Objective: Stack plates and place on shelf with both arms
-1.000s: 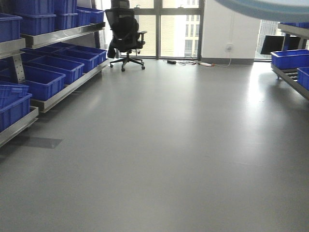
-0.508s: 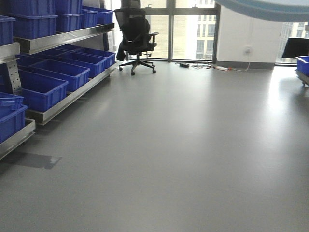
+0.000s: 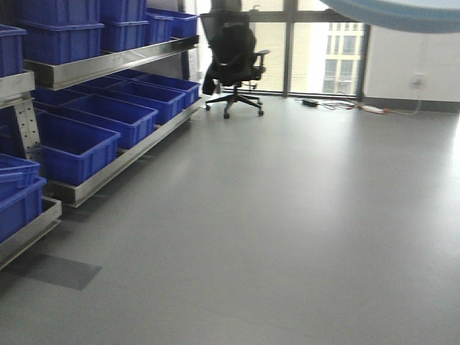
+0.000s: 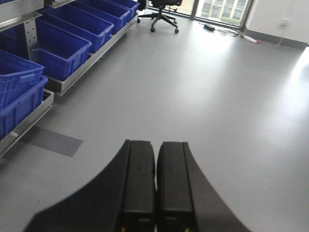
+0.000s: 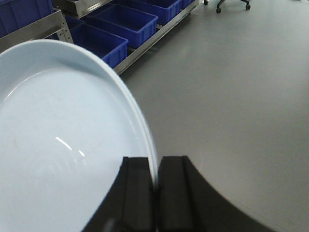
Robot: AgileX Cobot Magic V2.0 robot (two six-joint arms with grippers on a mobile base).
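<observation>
A pale blue glossy plate [image 5: 63, 145] fills the left of the right wrist view, held on edge. My right gripper [image 5: 156, 164] is shut on its rim. Whether a second plate lies against it, I cannot tell. The plate's edge [image 3: 402, 14] shows as an arc at the top right of the front view. My left gripper [image 4: 155, 145] is shut with nothing between its fingers, hanging over bare floor. The steel shelf [image 3: 108, 63] runs along the left wall, with its lower rail [image 4: 96, 55] also in the left wrist view and the right wrist view [image 5: 159, 34].
Blue crates [image 3: 72, 147] fill the shelf tiers on the left. A black office chair [image 3: 233, 61] stands by the far windows, and cables [image 3: 345, 106] lie on the floor there. A darker patch [image 3: 61, 272] marks the grey floor near the shelf.
The front view has swung left: shelf and chair have slid to the right in the picture and the shelf looks nearer. The right-hand rack has left the view. The plate edge stays at the top right.
</observation>
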